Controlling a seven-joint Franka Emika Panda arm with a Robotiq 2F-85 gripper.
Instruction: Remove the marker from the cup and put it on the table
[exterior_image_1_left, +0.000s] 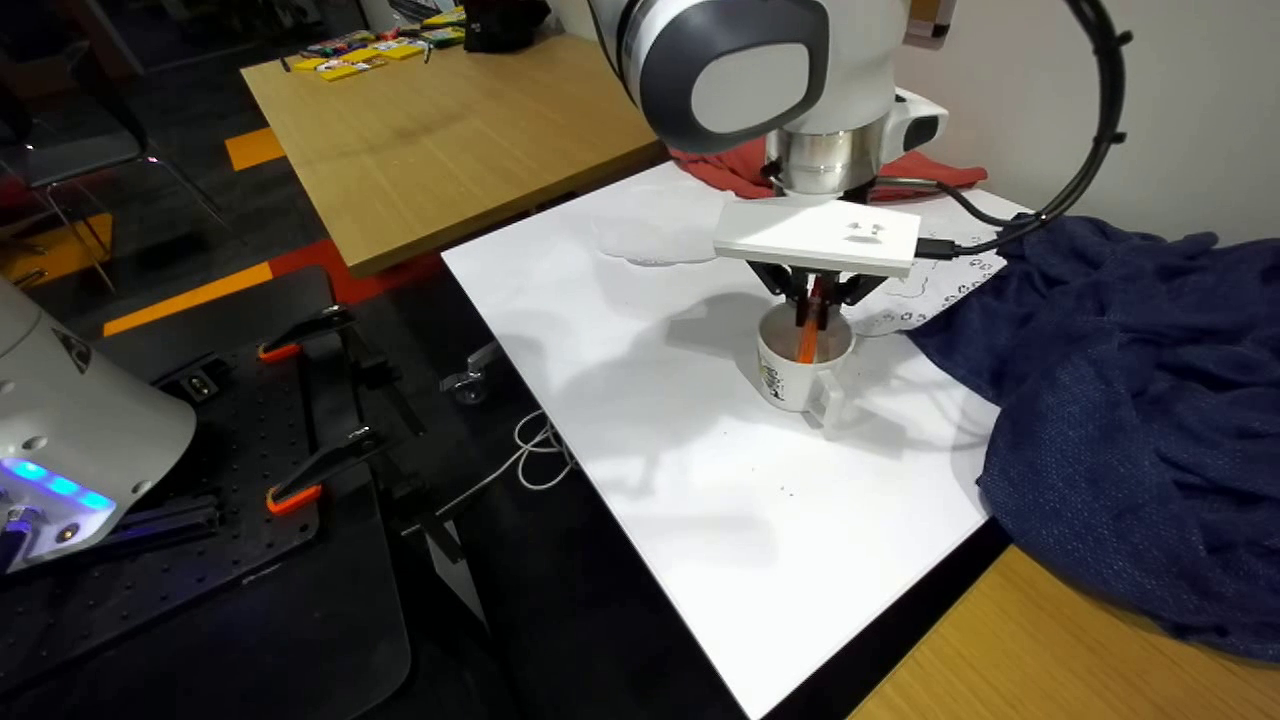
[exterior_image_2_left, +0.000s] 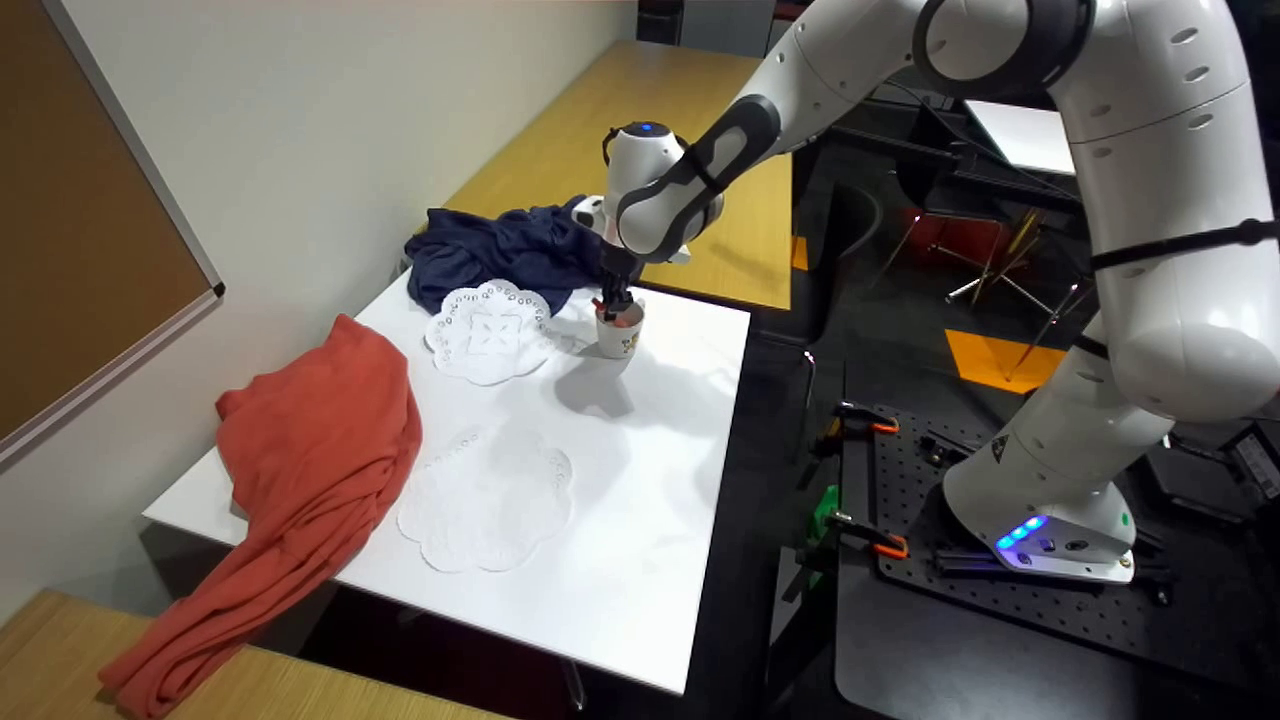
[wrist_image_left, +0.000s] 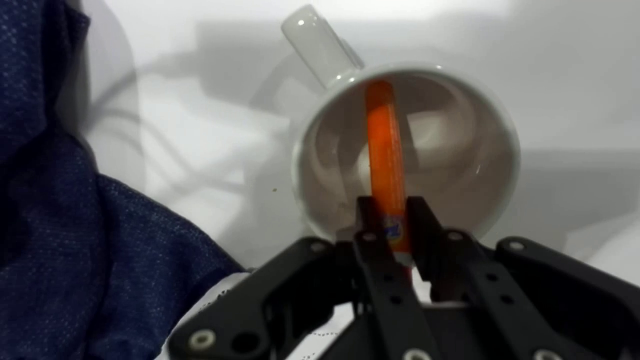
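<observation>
- Marker (wrist_image_left: 386, 150): slim, orange-red, tilted inside the cup (exterior_image_1_left: 797, 392), lower end down near the inner side close to the handle (wrist_image_left: 317, 47), upper end above the rim. Contact with the bottom impossible to tell.
- Gripper (wrist_image_left: 391, 206): pointing down over the cup in both exterior views, closed to the marker's width. Holding the marker near its upper end, black fingers (wrist_image_left: 419, 220) touching both sides, beside a small blue label (wrist_image_left: 393, 231).
- Cup: small, white, upright on the white table (exterior_image_1_left: 700, 530), brownish inside, dark print (exterior_image_1_left: 772, 385) on the outside, handle toward the upper left in the wrist view.
- Just beside the cup: a lacy white doily (exterior_image_2_left: 495, 335), lying flat, edge meeting a crumpled blue cloth (exterior_image_1_left: 1130, 430).
- Blue cloth: heaped over the table's edge and onto a wooden table (exterior_image_1_left: 1080, 650).
- Well apart from the cup, on the same table: a second doily (exterior_image_2_left: 490, 500), flat, near a red cloth (exterior_image_2_left: 330, 420) trailing over the edge onto another wooden table (exterior_image_2_left: 280, 695).
- In an exterior view, at the back of a wooden table: yellow packs (exterior_image_1_left: 345, 70) and a black item (exterior_image_1_left: 505, 25) cut off by the frame.
- Arm (exterior_image_2_left: 830, 75): white, bent high between the gripper and a base (exterior_image_2_left: 1050, 490) with blue lights (exterior_image_2_left: 1022, 533). Black cable (exterior_image_1_left: 1115, 110) looping down beside the gripper.
- Under the base: a black stand (exterior_image_2_left: 950, 660), with orange-tipped clamps (exterior_image_1_left: 292, 500) at its edge.
- Farther out: a pale wall (exterior_image_2_left: 350, 120) with a brown board (exterior_image_2_left: 90, 230), a dark chair (exterior_image_1_left: 85, 160), a dark floor (exterior_image_1_left: 260, 205) with orange patches (exterior_image_1_left: 255, 148).
</observation>
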